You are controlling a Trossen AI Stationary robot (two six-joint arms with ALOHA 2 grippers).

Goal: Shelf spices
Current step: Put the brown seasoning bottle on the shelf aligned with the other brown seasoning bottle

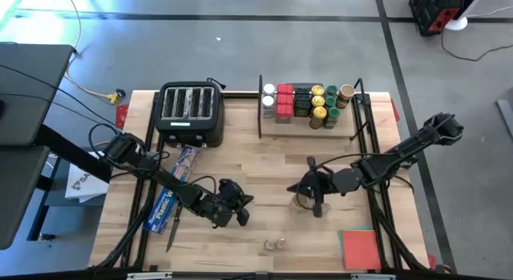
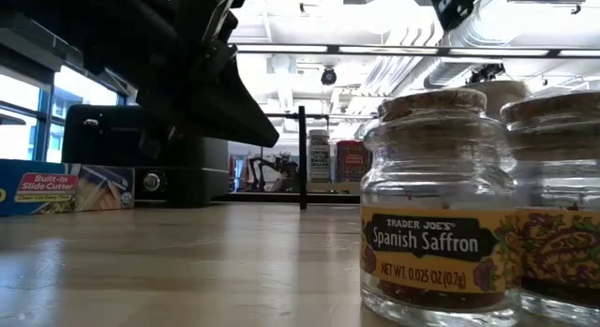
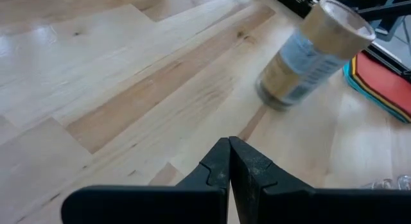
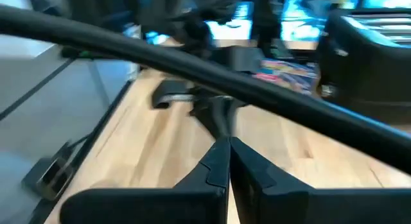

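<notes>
The shelf [image 1: 309,129] stands at the table's far edge and holds several spices [image 1: 300,102]: red tins, black boxes and round jars with yellow, green and tan lids. One tan-lidded jar [image 3: 313,56] stands upright on the table near the middle [image 1: 302,202]. Two tiny clear saffron jars [image 1: 276,245] stand near the front edge and fill the low view [image 2: 436,210]. My left gripper [image 3: 229,147] is shut and empty, left of the tan-lidded jar [image 1: 240,209]. My right gripper [image 4: 229,144] is shut and empty, just beside and above that jar [image 1: 300,188].
A black four-slot toaster [image 1: 191,111] stands far left. A long blue plastic-wrap box [image 1: 171,192] lies under my left arm. A flat red square pad [image 1: 361,248] lies at the near right corner. A dark cable [image 4: 192,76] crosses the right wrist view.
</notes>
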